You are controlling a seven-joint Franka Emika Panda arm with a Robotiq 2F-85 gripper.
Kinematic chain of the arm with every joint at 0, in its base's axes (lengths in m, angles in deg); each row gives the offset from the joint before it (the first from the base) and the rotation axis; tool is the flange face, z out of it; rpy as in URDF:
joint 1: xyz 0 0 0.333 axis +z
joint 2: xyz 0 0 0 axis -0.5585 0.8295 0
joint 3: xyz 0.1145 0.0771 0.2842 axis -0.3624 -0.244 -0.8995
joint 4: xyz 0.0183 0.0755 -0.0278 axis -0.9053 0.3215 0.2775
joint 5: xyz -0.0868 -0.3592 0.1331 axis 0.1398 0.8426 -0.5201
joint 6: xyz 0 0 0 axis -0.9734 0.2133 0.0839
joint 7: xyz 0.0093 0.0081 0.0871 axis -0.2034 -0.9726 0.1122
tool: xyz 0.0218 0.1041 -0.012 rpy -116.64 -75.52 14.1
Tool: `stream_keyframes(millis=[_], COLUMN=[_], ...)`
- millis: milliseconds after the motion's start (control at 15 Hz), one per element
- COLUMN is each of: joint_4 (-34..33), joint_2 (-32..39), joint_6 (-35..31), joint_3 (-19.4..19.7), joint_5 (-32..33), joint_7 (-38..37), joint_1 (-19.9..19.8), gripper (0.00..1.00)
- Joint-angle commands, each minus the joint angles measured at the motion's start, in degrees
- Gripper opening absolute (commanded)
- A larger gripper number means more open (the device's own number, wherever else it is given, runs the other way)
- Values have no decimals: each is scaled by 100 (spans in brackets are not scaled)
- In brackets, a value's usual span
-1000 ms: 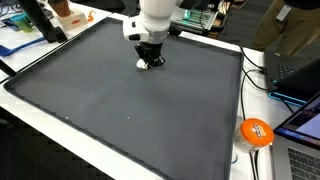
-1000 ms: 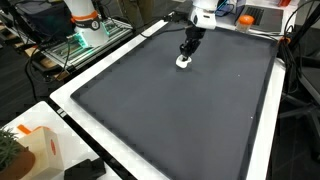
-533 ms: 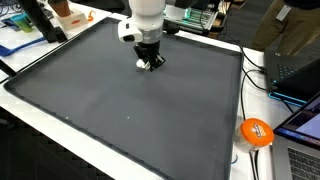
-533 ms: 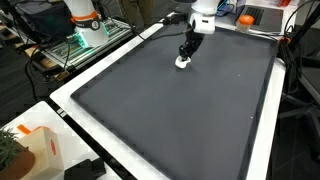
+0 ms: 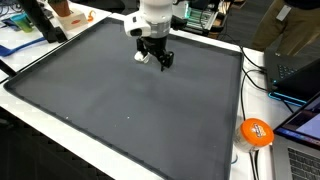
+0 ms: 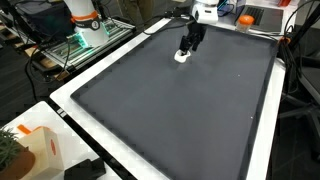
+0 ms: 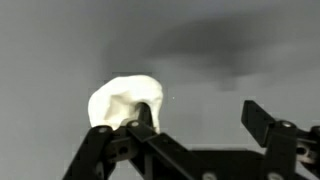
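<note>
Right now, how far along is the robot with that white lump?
Nothing looks done: the lump clings to one fingertip. In hand: the open gripper is beside it, lump off to one side, not between the jaws. Left, probably: gripping and moving it.

My arm (image 5: 157, 14) stands almost upright above my end effector (image 5: 156, 58), which points straight down. Its jaws stand wide apart. In the wrist view my two dark fingers (image 7: 262, 117) rise from the lower edge with an open gap between them.
</note>
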State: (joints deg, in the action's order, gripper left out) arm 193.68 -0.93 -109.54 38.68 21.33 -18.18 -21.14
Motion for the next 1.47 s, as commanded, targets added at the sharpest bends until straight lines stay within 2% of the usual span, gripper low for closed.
stream_keyframes(millis=[0, 133, 267, 400, 533, 667, 933, 1133, 1267, 1333, 1400], joint_4=[177, 2, -166, -268, -363, -219, 78, 190, 243, 236, 195], joint_2=[-130, 163, 501, 710, 837, 599, 45, -206, -315, -303, -294], joint_6=[-122, -136, -114, -30, -8, -186, 93, 100, 104, 25, 173], joint_3=[-129, -163, -434, -488, -271, -56, -210, -15, -296, -104, -18], joint_5=[-275, -351, -984, -1267, -1054, -662, -645, 4, -269, 51, 304], joint_7=[300, 494, 1168, 1481, 1291, 967, 1125, 738, 1228, 770, 635], joint_1=[-103, -158, -453, -543, -416, -176, -110, 182, -34, 137, 223], gripper=[100, 100, 100, 100, 100, 100, 100, 100, 100, 100, 100])
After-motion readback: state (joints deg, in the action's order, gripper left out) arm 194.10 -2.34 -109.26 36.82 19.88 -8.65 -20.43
